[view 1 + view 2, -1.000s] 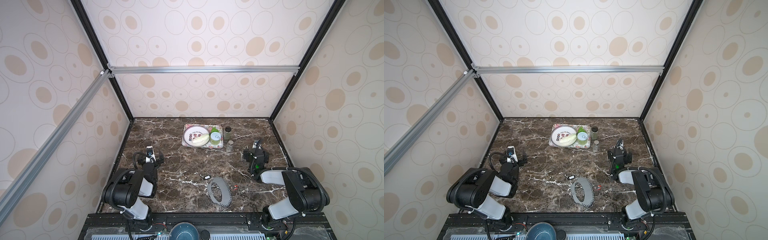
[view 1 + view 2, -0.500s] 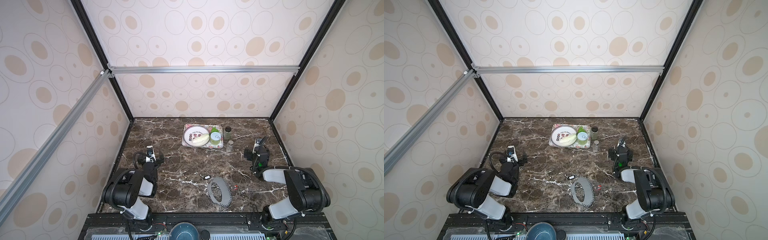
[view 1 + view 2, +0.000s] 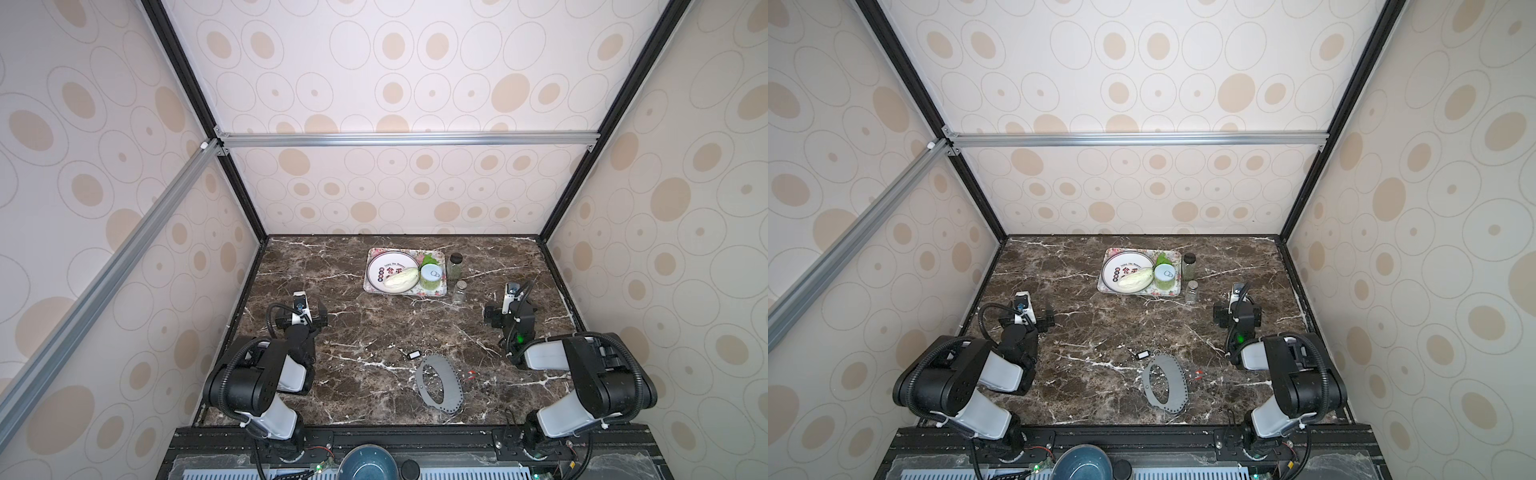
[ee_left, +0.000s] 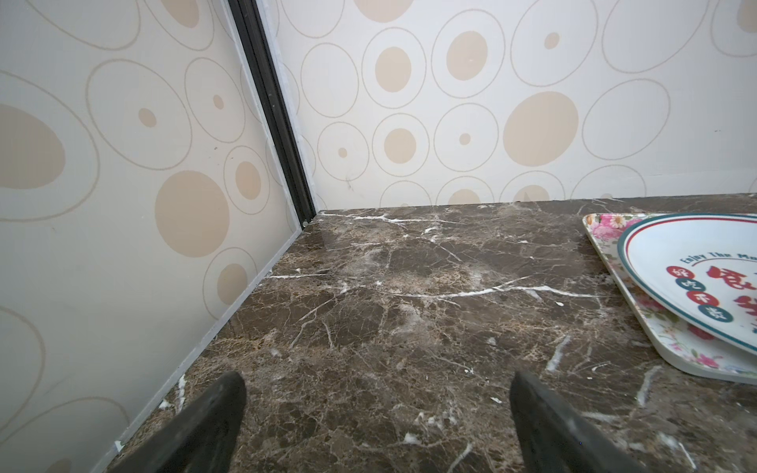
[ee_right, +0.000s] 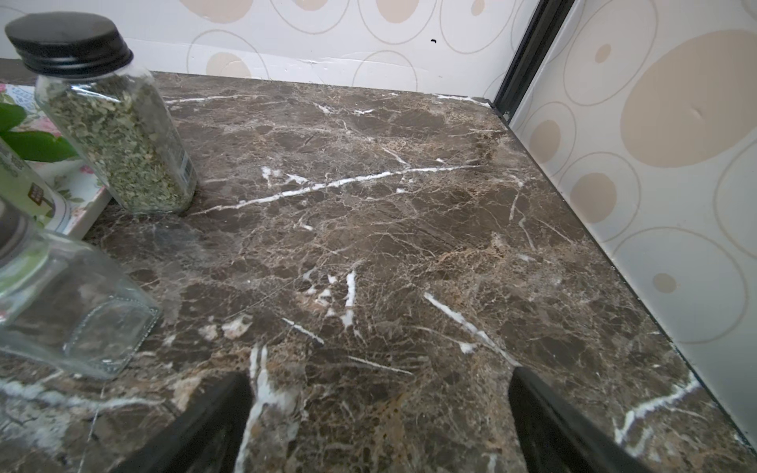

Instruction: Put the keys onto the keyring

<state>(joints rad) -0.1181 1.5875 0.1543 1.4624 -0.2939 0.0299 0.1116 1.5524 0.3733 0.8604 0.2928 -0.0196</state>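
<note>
One keyring flat, long axis near-to-far (slightly slanted)

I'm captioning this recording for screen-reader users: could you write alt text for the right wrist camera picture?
The right gripper hangs open and empty over a stretch of brown marble tabletop. Off to one side stand a glass jar of dried green herbs with a black lid and, nearer the camera, a clear empty-looking jar.
</note>
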